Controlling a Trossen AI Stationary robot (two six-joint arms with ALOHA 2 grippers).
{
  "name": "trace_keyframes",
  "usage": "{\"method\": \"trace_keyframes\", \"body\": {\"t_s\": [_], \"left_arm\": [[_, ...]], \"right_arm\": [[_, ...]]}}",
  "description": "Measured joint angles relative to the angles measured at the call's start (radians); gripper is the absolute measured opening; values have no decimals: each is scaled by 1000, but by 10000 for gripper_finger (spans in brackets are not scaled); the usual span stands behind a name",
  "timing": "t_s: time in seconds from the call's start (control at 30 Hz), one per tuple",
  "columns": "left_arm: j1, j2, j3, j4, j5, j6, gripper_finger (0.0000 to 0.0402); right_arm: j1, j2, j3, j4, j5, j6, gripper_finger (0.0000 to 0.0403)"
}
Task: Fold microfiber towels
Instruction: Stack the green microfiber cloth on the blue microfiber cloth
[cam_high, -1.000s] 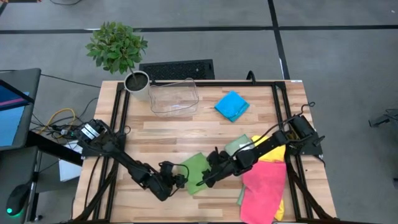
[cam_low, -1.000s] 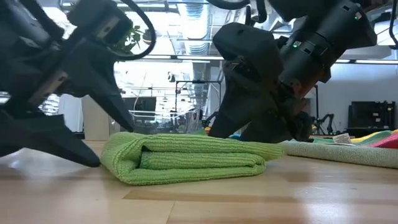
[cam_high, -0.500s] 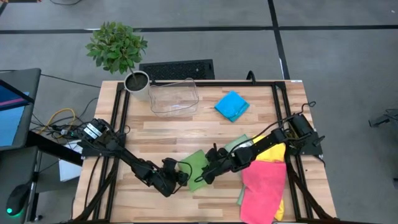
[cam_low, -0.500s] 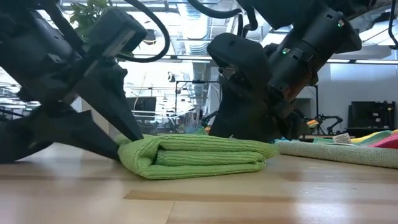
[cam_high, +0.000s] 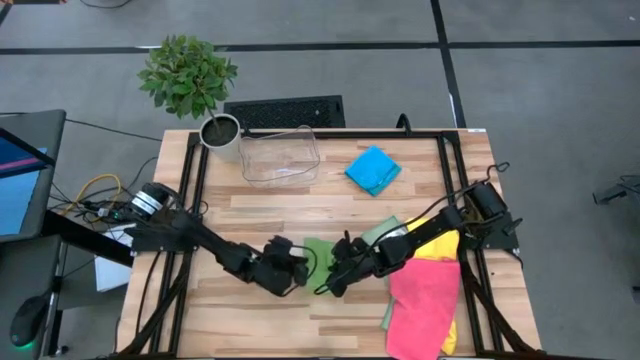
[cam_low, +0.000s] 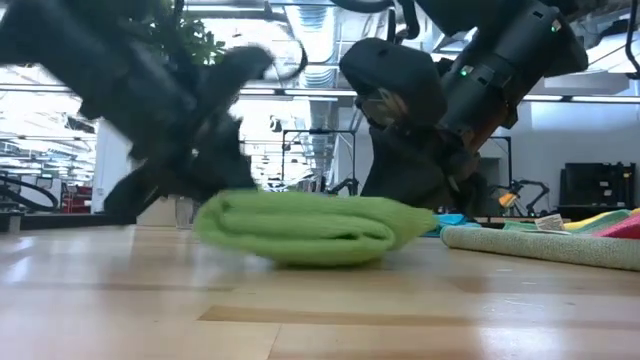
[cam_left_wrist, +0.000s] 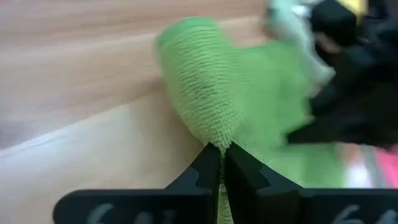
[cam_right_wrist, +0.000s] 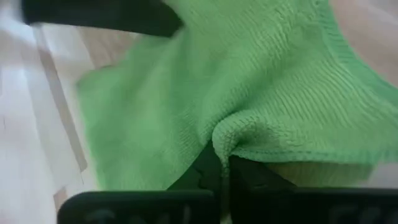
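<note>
Table (cam_high: 260, 215) first: we worked near the middle of its front edge, where the bright green towel (cam_high: 318, 258) lay, already folded over. A second before, both pairs of fingers had stood wide on either side of it; now both had closed. The left gripper (cam_high: 298, 272) pinched the towel's left edge, and the right gripper (cam_high: 327, 284) pinched its right edge. We judged that the next fold could begin, the cloth being gripped at both ends.

The pink towel (cam_high: 425, 300) lay at the front right corner, over a yellow one, and the blue towel (cam_high: 373, 170) lay near the back edge.

From above, the arms hid the pinches. Our wrist views showed them: the left fingers (cam_left_wrist: 208, 174) met on a rolled fold, and the right fingers (cam_right_wrist: 214, 174) met on a hemmed edge. The low view alone showed the towel's thick doubled layers (cam_low: 305, 228).
</note>
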Motion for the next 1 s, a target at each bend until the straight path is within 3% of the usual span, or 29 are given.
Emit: {"method": "trace_keyframes", "body": {"t_s": [0.3, 0.53, 0.77, 1.0], "left_arm": [[150, -139, 3, 1, 129, 288, 1], [331, -185, 12, 27, 266, 465, 1], [527, -185, 133, 12, 429, 664, 0], [671, -168, 309, -120, 530, 826, 0]], "right_arm": [[-29, -82, 0, -127, 88, 27, 18], [-104, -176, 0, -261, 160, 11, 18], [-210, -286, 1, -396, 195, -55, 19], [-310, -379, 3, -537, 256, -78, 25]]}}
